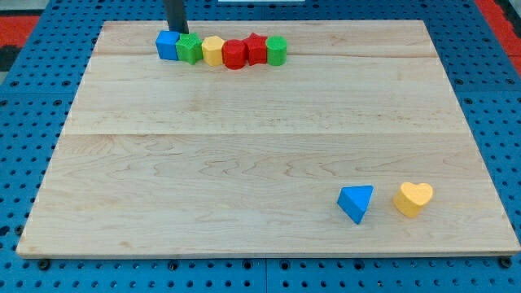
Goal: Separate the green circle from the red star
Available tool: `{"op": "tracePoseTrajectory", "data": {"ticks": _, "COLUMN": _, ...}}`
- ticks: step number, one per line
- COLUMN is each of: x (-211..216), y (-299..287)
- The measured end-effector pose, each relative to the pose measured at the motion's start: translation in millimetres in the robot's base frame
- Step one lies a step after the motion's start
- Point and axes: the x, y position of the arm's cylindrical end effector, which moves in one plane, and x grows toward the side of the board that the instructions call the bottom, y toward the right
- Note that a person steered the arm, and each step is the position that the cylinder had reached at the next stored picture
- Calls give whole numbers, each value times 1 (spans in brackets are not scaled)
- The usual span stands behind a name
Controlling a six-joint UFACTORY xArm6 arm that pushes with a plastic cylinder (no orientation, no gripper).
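A row of several blocks lies along the view's top edge of the wooden board (260, 138). From left to right: a blue cube (168, 45), a green star-like block (190, 49), a yellow block (212, 50), a red round block (234, 54), the red star (256, 48) and the green circle (277, 50). The green circle touches the red star's right side. My tip (176, 30) stands just behind the blue cube, at the left end of the row, far from the green circle.
A blue triangle (356, 202) and a yellow heart (413, 198) lie near the view's bottom right. The board rests on a blue pegboard table (32, 98).
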Motion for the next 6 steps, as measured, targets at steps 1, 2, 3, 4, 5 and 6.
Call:
{"op": "tracePoseTrajectory", "data": {"ticks": 1, "x": -13, "y": 54}}
{"op": "tracePoseTrajectory", "data": {"ticks": 2, "x": -6, "y": 104}}
{"op": "tracePoseTrajectory", "data": {"ticks": 3, "x": -2, "y": 128}}
{"op": "tracePoseTrajectory", "data": {"ticks": 4, "x": 9, "y": 141}}
{"op": "tracePoseTrajectory", "data": {"ticks": 5, "x": 19, "y": 146}}
{"op": "tracePoseTrajectory", "data": {"ticks": 6, "x": 30, "y": 147}}
